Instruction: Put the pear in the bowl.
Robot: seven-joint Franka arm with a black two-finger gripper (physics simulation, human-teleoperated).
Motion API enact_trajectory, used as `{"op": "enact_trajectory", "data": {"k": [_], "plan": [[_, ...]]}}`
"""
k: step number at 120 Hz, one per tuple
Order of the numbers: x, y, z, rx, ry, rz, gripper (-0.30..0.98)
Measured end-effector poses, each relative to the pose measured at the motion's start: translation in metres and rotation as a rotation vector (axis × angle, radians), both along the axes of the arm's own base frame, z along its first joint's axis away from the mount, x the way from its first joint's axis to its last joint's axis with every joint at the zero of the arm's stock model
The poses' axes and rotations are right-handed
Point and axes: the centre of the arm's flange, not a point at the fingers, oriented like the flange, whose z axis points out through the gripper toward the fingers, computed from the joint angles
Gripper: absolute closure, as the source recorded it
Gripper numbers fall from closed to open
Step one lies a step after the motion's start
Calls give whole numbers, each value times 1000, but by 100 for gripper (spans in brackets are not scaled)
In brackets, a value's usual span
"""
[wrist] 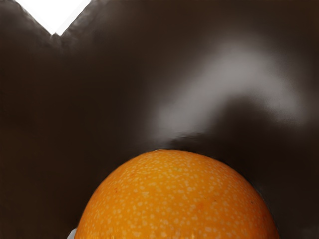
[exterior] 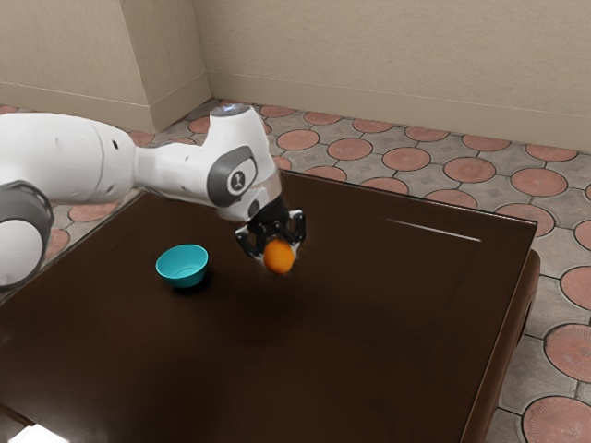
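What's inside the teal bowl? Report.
Inside the teal bowl, I see bare teal wall and no fruit. Its near wall covers part of the bottom, so I can't vouch for that. The orange fruit is in my hand.

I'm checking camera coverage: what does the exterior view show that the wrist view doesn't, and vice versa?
Exterior view: a turquoise bowl, the white arm, the black claw shut on an orange fruit, tiled floor and walls.
Wrist view: the fruit's pale speckles and a broad, blurred grey sheen on the table.
Both: the orange fruit and the dark brown table.
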Motion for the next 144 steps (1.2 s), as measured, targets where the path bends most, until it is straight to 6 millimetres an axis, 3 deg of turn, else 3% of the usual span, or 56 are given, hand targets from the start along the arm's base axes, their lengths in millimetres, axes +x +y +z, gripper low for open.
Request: {"op": "enact_trajectory", "data": {"k": [11, 20, 28, 39, 51, 64, 80, 87, 113, 122, 128, 132, 144], "plan": [[2, 47, 49, -3, -77, 53, 44], [1, 93, 69, 2, -108, 110, 44], [-6, 132, 64, 14, -94, 159, 43], [-24, 185, 42, 33, -45, 232, 43], [-35, 209, 23, 41, -7, 262, 42], [-37, 214, -6, 44, 37, 260, 41], [-38, 215, -14, 47, 51, 253, 40], [-39, 225, -25, 56, 66, 265, 37], [-38, 225, -19, 66, 62, 268, 14], [-40, 213, -1, 63, 42, 273, 10], [-50, 199, 26, 52, 34, 304, 8], [-56, 182, 50, 46, 33, 327, 7], [-77, 131, 149, 6, 7, 411, 4]]}}
